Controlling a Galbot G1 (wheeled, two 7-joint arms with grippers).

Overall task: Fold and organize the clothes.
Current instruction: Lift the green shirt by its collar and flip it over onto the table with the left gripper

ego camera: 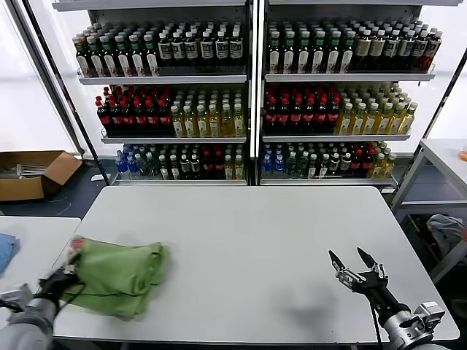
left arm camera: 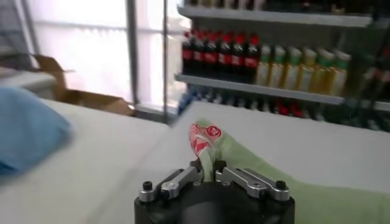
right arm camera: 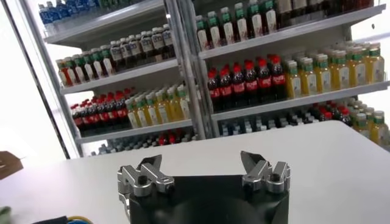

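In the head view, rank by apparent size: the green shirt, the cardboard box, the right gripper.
1. Green shirt, bunched and held by the left gripper.
2. Cardboard box, though farther away, so unsure.
3. Right gripper, open.

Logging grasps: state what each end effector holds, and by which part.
Left end effector pinches the green shirt at its printed edge; right end effector holds nothing.

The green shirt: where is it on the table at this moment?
In the head view the green shirt lies bunched at the near left corner of the white table, its edge pinched by the left gripper; the open right gripper is far across.
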